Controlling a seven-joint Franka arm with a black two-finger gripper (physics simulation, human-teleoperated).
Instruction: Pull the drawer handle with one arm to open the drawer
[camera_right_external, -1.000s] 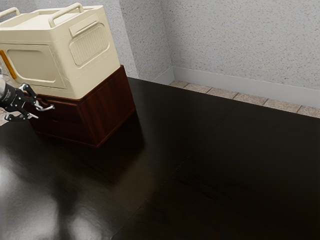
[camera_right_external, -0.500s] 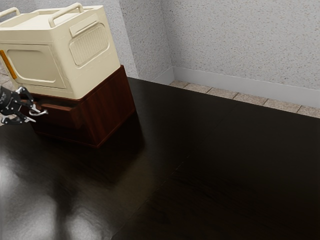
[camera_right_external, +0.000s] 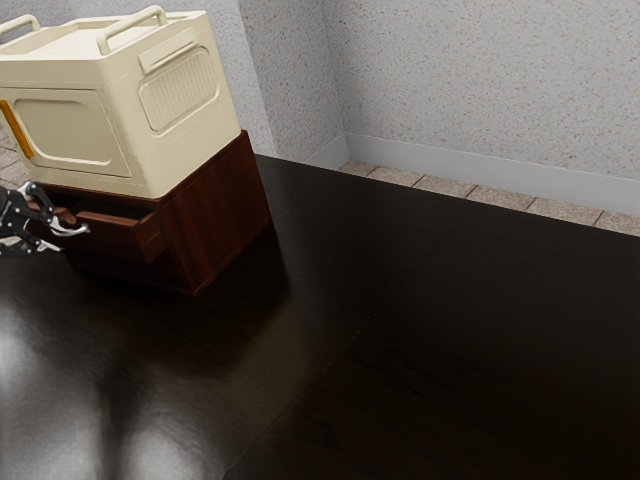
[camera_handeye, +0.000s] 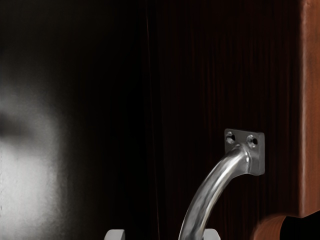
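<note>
At the exterior view's left edge my gripper (camera_right_external: 54, 234) is at the metal handle (camera_right_external: 76, 230) of the dark red-brown drawer (camera_right_external: 122, 237). The drawer stands partly out of its cabinet (camera_right_external: 215, 215), with a dark gap behind its front. In the wrist view the gripper (camera_handeye: 164, 234) has its fingertips wide apart. The curved silver handle (camera_handeye: 210, 192) passes between them, close against one fingertip and well away from the other. Its mounting plate (camera_handeye: 257, 155) sits on the dark drawer front (camera_handeye: 200, 90).
A cream box (camera_right_external: 75, 125) with raised handles and an orange strip rests on top of the cabinet. The glossy black table (camera_right_external: 400, 350) extends toward the exterior view's right. A speckled wall (camera_right_external: 480, 80) stands behind.
My gripper has moved toward the exterior view's left, away from the cabinet. The drawer and handle have come along, and the drawer has gone from shut to partly open.
</note>
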